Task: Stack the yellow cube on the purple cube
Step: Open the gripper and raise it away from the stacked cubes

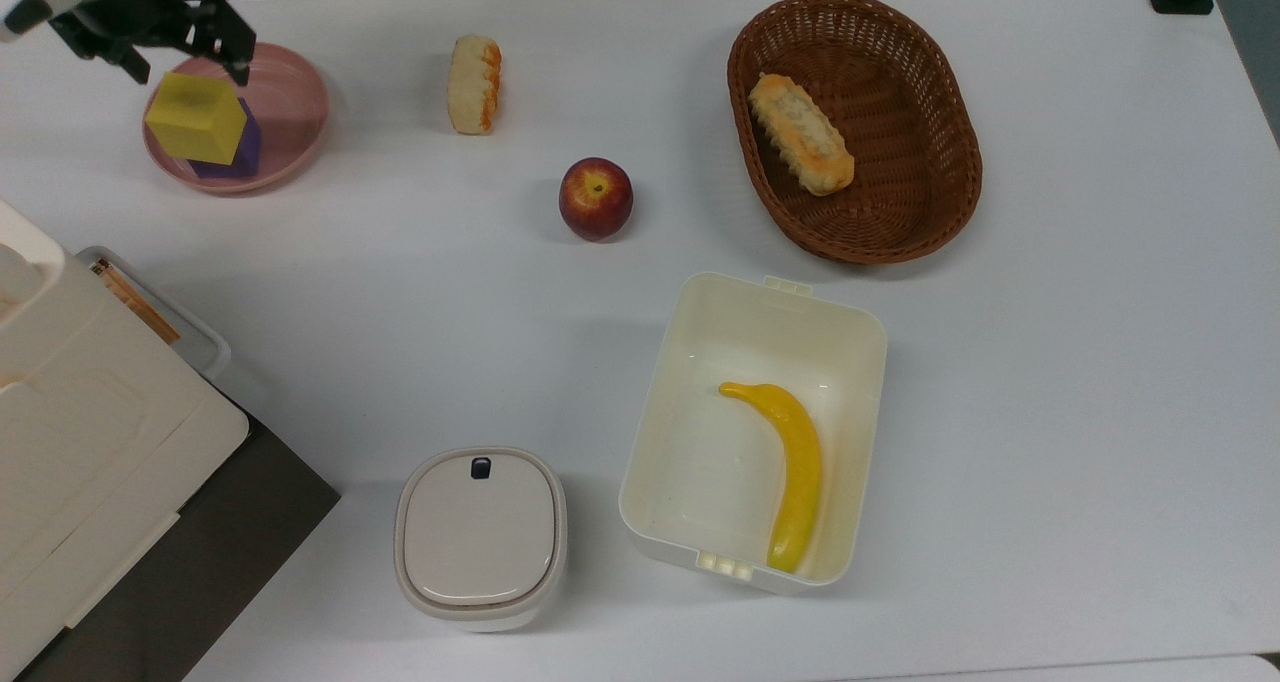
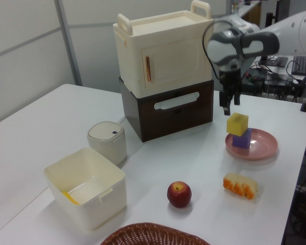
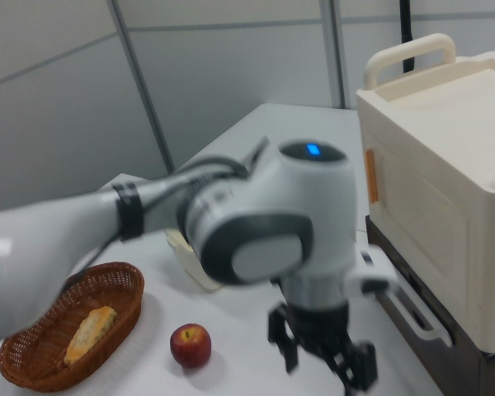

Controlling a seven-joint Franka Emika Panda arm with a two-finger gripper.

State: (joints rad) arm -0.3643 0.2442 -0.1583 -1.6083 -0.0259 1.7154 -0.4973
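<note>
The yellow cube (image 1: 195, 117) rests on the purple cube (image 1: 243, 148), slightly skewed, inside a pink plate (image 1: 300, 112) at the top view's far left. In the left view the yellow cube (image 2: 237, 124) sits atop the purple cube (image 2: 241, 139) on the plate (image 2: 262, 148). My gripper (image 1: 185, 54) is open and holds nothing, its fingers spread wider than the yellow cube. The left view puts the gripper (image 2: 226, 105) above the stack and a little to its left, clear of it. In the right view the gripper (image 3: 322, 367) points down.
Also on the table are a bread roll (image 1: 473, 83), an apple (image 1: 596, 197), a wicker basket (image 1: 940, 192) holding a pastry, an open white box (image 1: 860, 342) with a banana (image 1: 795, 467), and a lidded white canister (image 1: 480, 537). A cream-and-brown cabinet (image 2: 166, 76) stands near the plate.
</note>
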